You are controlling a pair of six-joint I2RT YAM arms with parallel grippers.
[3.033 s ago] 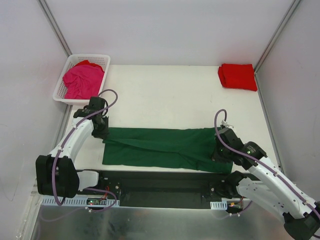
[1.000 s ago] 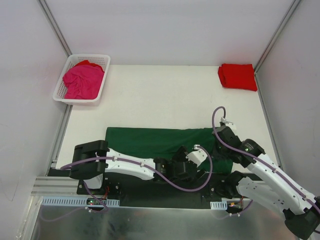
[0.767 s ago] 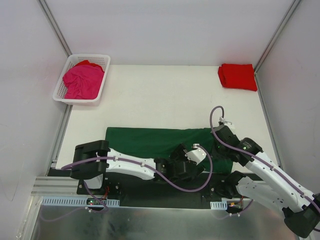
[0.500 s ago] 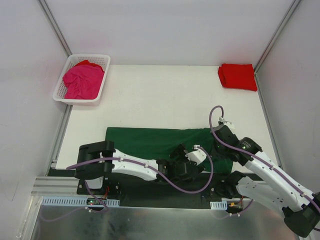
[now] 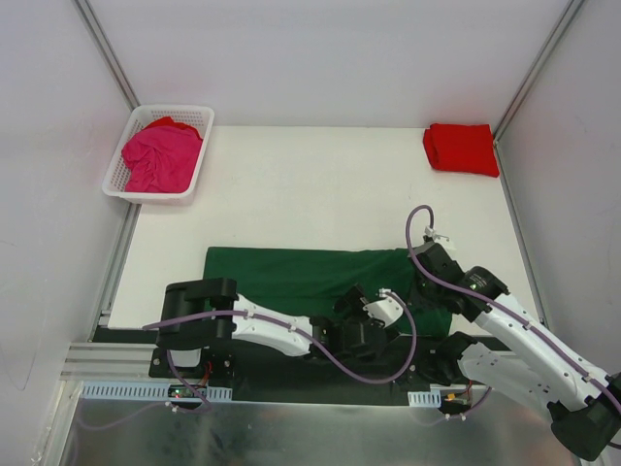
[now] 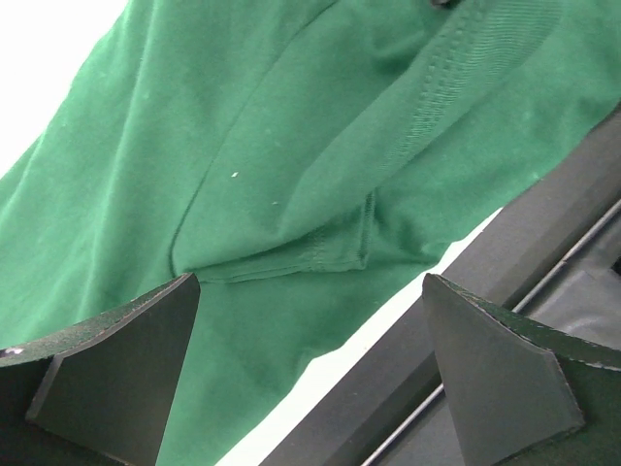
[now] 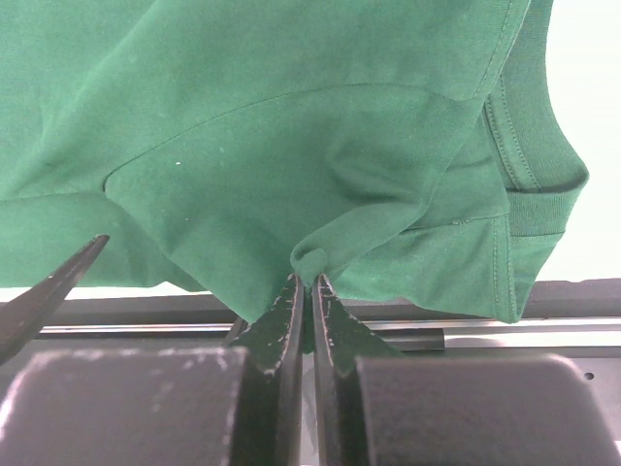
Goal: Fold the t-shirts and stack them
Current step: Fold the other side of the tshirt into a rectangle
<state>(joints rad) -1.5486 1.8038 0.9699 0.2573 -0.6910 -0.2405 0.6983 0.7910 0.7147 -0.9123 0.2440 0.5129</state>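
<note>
Green t-shirt (image 5: pixel 281 277) spread along near edge of bench (image 5: pixel 320 184). Fold of it pinched by right gripper (image 7: pixel 309 283), jaws pressed together, likely for folding over. Left gripper (image 6: pixel 306 291) held spread wide above seam (nothing gripped). Red t-shirt (image 5: pixel 461 149) folded at far right corner; pink t-shirt (image 5: pixel 160 157) in basket (image 5: pixel 201 113). Green shirt's near middle hidden by left arm (image 5: pixel 272 328).

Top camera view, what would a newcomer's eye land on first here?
The dark green t-shirt spread along the near edge of the table, with the right gripper pinching a fold of it and the left gripper open over it. Then the far corners: a folded red t-shirt on the right, a pink t-shirt heaped in the white basket on the left.
</note>
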